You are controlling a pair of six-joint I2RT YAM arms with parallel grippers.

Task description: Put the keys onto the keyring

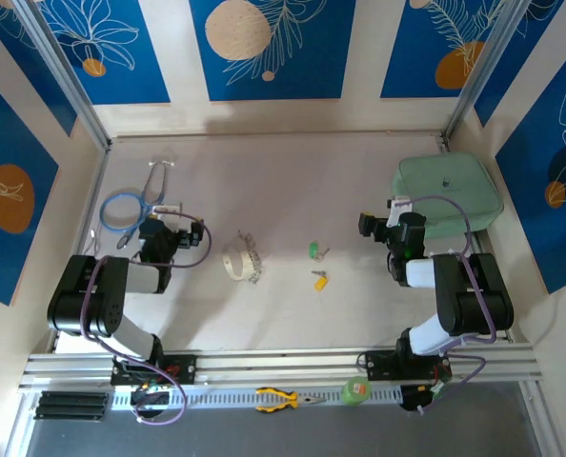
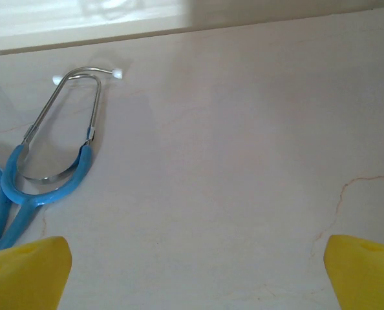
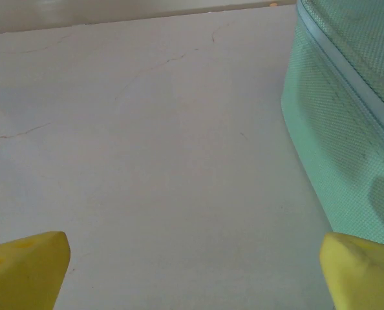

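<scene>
Top external view gives me the whole pale, marbled table (image 1: 283,181). The keyring (image 1: 242,263), a small cream-beige strap curled into a loop with a row of little silver metal rings along its right side, lies flat left of the table's middle. To its right, well apart from it, lies a tiny silver metal key with a green plastic head cover (image 1: 314,250). Just nearer to me is a second tiny silver key with a yellow plastic head cover (image 1: 320,280). The green key and the yellow key are close together but not touching, and neither sits on a ring. Their blades are too small for me to make out.

On the left wrist view, the left gripper (image 2: 192,274) stands wide open with bare table between its yellow fingertips (image 2: 24,271). A blue-tubed stethoscope with silver metal ear tubes (image 2: 46,181) lies ahead to its left.

On the right wrist view, the right gripper (image 3: 192,271) is likewise spread wide and holds nothing, its yellow fingertips (image 3: 24,268) at the bottom corners. A pale green mesh case (image 3: 347,129) sits just beside it on the right.

Yellow-handled pliers (image 1: 281,399) and a round green tape roll (image 1: 356,389) rest on the front rail between the arm bases.
</scene>
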